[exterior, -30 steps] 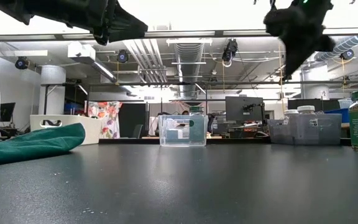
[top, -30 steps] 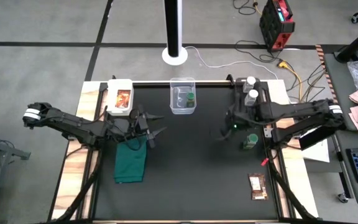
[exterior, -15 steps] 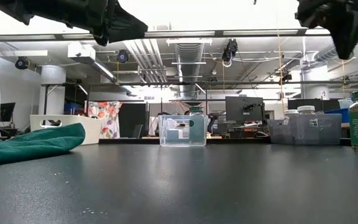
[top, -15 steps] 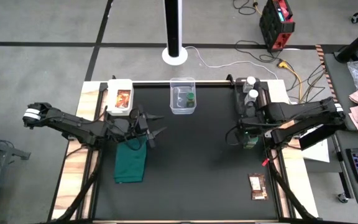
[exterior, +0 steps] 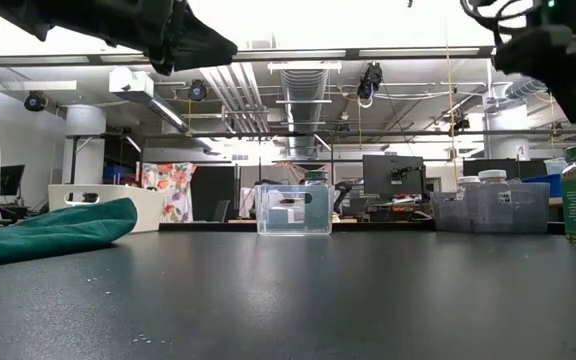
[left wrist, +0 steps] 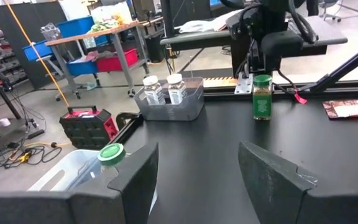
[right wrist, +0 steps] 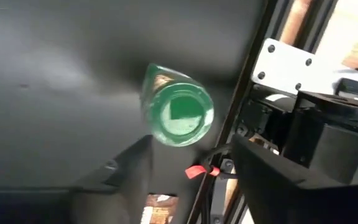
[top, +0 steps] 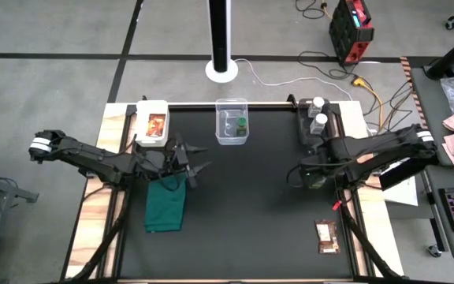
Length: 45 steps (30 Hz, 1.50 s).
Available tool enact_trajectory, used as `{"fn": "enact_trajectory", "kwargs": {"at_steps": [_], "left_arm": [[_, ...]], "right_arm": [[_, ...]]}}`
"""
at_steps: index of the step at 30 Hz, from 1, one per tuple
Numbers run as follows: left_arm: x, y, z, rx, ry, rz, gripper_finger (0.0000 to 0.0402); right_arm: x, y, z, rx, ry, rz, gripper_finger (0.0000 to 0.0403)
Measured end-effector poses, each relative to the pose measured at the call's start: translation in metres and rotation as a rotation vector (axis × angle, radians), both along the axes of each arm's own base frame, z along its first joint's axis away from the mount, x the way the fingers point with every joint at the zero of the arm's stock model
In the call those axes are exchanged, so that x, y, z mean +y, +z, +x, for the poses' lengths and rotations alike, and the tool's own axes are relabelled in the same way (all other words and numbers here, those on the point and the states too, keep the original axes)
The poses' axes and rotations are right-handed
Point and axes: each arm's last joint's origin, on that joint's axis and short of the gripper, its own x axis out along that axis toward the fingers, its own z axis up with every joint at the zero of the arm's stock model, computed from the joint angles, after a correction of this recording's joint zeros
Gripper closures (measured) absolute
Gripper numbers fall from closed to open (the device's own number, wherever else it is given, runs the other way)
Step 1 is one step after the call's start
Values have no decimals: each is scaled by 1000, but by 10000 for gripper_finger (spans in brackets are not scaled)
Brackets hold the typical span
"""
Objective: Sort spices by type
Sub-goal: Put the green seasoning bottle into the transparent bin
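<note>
Sorting half done: two white-lidded jars (top: 317, 113) share a grey bin, one green-lidded jar (top: 241, 124) sits in the clear box (top: 232, 136), as the right tool (top: 312, 171), open and empty, hovers over the stray green-lidded jar (right wrist: 178, 114) near the desk's right edge.

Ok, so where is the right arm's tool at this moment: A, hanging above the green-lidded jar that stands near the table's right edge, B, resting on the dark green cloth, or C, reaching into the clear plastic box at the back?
A: the right tool hangs open above the green-lidded jar, whose lid the right wrist view sees from above between the fingers.
</note>
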Motion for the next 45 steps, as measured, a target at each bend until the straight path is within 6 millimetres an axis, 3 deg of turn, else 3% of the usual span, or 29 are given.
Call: {"fn": "enact_trajectory", "kwargs": {"at_steps": [6, 13, 33, 37, 45], "left_arm": [[0, -1, 0, 16, 0, 3, 196], [0, -2, 0, 16, 0, 3, 196], [0, -2, 0, 24, 0, 4, 196], [0, -3, 0, 27, 0, 4, 196], [0, -4, -1, 35, 0, 5, 196]], "right_arm": [[-1, -15, -5, 47, -22, -11, 112], [-2, -23, -3, 19, -13, -5, 70], [-8, -11, 0, -15, -23, -6, 63], [-10, -18, 1, -24, -46, -25, 69], [-10, -49, 5, -82, -78, -14, 92]]}}
